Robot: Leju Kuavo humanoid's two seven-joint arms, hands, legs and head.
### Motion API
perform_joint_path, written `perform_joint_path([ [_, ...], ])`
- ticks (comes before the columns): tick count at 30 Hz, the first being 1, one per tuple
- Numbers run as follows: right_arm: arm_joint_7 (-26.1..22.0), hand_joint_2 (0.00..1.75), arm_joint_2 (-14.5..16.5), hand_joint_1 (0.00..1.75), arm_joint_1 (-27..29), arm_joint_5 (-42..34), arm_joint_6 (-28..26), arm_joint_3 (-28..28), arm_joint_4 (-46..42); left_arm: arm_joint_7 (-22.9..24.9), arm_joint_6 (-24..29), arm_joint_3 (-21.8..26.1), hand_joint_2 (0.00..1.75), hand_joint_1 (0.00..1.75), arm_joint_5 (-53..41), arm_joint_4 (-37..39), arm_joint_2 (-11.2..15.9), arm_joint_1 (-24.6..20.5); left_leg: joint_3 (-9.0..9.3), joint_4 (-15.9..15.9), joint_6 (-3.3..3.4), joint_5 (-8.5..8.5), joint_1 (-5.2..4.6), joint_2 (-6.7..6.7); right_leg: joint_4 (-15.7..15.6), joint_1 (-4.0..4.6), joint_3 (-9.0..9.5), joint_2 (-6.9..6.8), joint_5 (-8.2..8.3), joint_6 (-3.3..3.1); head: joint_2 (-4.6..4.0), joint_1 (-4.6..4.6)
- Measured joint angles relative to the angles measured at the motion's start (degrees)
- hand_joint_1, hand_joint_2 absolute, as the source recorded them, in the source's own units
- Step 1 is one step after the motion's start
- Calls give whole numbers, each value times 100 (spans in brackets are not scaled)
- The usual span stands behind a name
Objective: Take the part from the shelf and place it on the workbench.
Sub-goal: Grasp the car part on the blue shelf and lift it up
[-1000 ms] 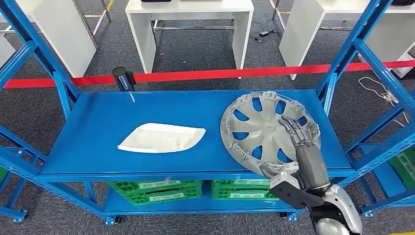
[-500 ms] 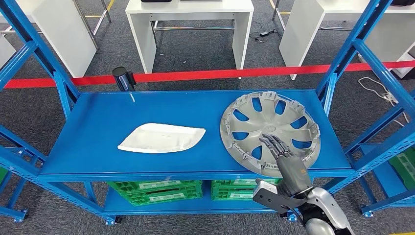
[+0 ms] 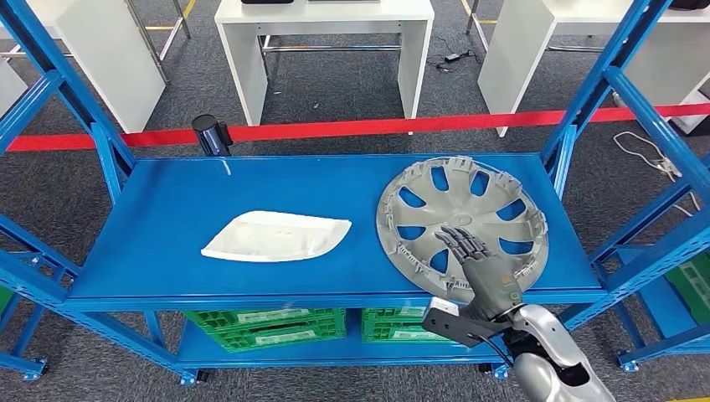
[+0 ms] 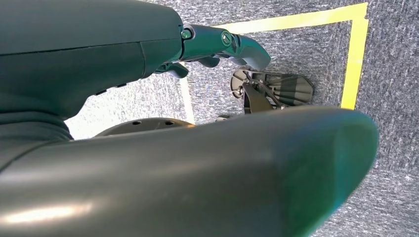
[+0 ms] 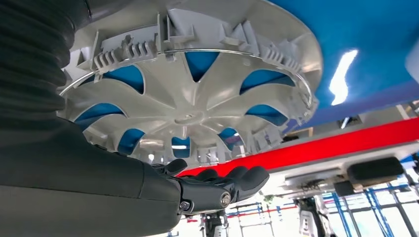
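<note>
A silver hubcap (image 3: 462, 226) lies inner side up on the right half of the blue shelf deck (image 3: 167, 209). My right hand (image 3: 479, 261) reaches in from the front edge, its fingers stretched out flat over the hubcap's near spokes, holding nothing. The right wrist view looks across those straight dark fingers (image 5: 217, 190) to the hubcap (image 5: 192, 89) close by, with a gap between them. My left hand (image 4: 217, 44) hangs by my side above grey floor, and nothing lies between its thumb and fingers.
A flat white part (image 3: 276, 236) lies mid-shelf, left of the hubcap. Blue uprights (image 3: 586, 100) frame both shelf ends. Green crates (image 3: 268, 327) sit on the lower level. A red barrier tape (image 3: 377, 127) and white tables (image 3: 326, 42) stand beyond.
My right hand came down lower, and now lies over the near spokes.
</note>
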Motion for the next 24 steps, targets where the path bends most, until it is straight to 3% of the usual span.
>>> perform_joint_path([
  [9,55,175,-175,0,-374,16,117,226,507,-11,-7,0,0,0,-52,0,1,0,0,0,0,0,-1,-1,0,-1,1,0,0,0,0,0],
  [24,84,175,-273,0,-516,-19,166,413,746,-13,-8,0,0,0,-56,0,2,1,1,-1,0,0,0,-1,0,0,0,-1,0,0,0,0],
])
